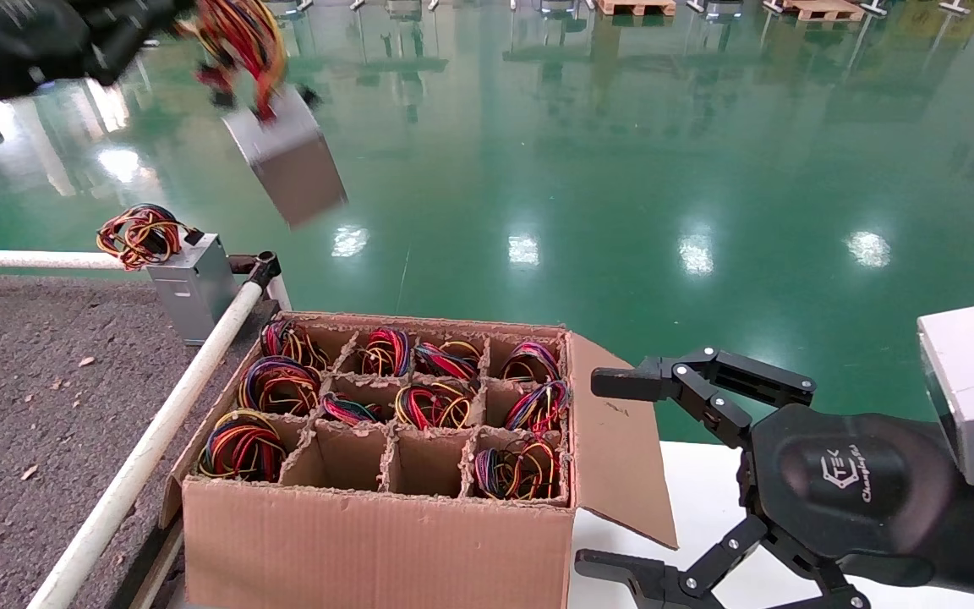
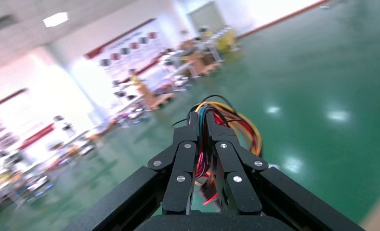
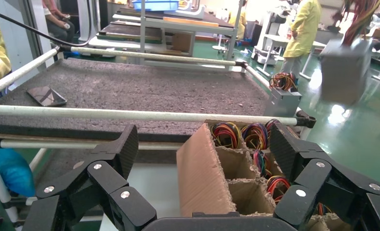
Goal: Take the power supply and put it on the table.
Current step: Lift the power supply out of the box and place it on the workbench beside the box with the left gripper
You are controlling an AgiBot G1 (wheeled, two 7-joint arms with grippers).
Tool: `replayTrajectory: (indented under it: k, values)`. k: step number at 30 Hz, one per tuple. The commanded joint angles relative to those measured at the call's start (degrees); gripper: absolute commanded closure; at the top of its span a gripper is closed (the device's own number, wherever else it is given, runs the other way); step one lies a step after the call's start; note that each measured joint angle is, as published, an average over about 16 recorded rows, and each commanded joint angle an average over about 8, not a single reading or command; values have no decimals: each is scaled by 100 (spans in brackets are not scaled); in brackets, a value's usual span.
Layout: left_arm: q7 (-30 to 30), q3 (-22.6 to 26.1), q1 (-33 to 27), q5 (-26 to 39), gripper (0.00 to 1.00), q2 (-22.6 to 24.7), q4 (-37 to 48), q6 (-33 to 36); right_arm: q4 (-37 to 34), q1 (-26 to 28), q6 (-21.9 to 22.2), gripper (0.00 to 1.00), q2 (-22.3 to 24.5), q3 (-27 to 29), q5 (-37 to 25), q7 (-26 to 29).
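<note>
Grey sheet metal, the power supply (image 1: 288, 161) dangles tilted below the left gripper (image 1: 167, 24), which pinches only its wires (image 1: 238, 38), high above the green floor. Best swing it gently over the table (image 1: 22, 381) before lowering. The right gripper (image 1: 622, 474), spread, idles by the carton (image 1: 377, 541).

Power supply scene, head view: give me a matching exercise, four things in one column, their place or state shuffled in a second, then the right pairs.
Things:
1. power supply
2. second grey box
3. right end effector
4. carton

Places or states:
A. open, beside the carton
B. hanging by its wires from the left end effector
C. standing at the table corner
D. holding coils of wire in cells

Pairs: 1-B, 2-C, 3-A, 4-D
</note>
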Motion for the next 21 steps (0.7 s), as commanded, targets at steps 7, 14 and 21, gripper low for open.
replayTrajectory:
  k: [7, 14, 21]
  values:
    - [-54, -101, -327, -156, 100, 132, 172, -1741, 0, 0, 0, 0, 0, 0, 0, 0]
    - [0, -109, -540, -190, 100, 237, 157, -3243, 0, 0, 0, 0, 0, -1, 1, 0]
    - [-8, -71, -494, -143, 100, 137, 185, -3763, 0, 0, 0, 0, 0, -1, 1, -1]
